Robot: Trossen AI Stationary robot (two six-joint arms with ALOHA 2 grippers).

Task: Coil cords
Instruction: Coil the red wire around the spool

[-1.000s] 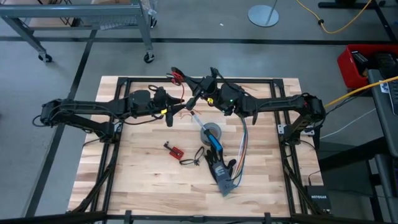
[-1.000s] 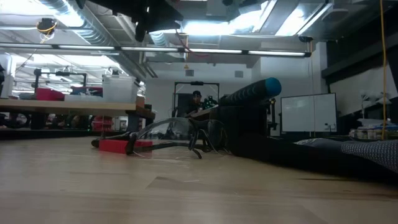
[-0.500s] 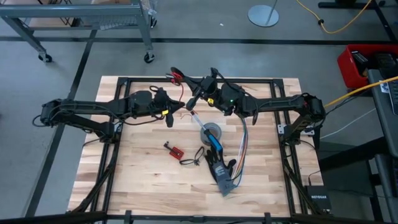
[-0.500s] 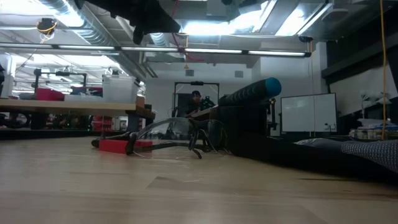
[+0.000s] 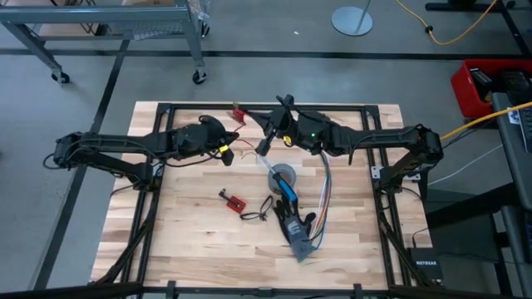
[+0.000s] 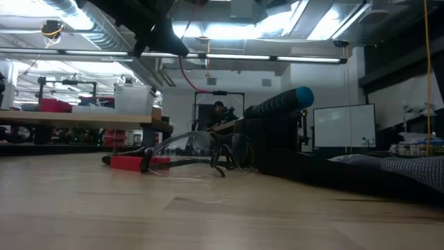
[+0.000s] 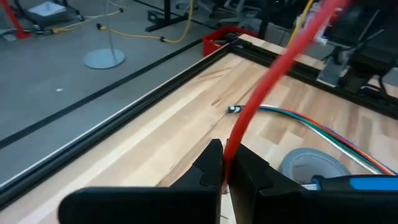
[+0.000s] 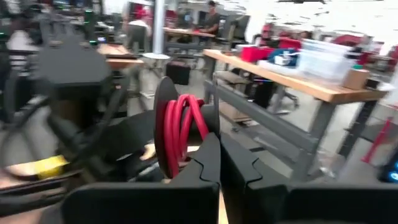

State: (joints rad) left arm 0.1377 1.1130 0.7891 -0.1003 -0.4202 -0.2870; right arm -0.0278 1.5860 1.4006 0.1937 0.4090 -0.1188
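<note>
- Cords (image 8: 181, 134) hang in the air over the far middle of the desk (image 5: 191, 241), between the two claws; the right wrist view shows red turns stacked with black ones into a small coil.
- Left claw (image 7: 225, 163) stood partly open a second ago; now it is pinched shut on a red strand (image 7: 273, 68) that runs taut away from its tips.
- Right claw (image 8: 219, 158) has been shut all through the second, and it holds the coil by its lower edge.
- From above, the red coil sat out past the left claw earlier; it now lies closer in, just beside both claws near the desk's far edge.
- My reading: with both claws gripping, the loose tail is under control and another turn can be laid on the coil.
- Tape roll (image 5: 283, 175), ribbon wires (image 5: 322, 199) and the small red board (image 5: 233, 200) lie lower on the desk, where they were a second ago.
- How much cord is left to wind cannot be told.
</note>
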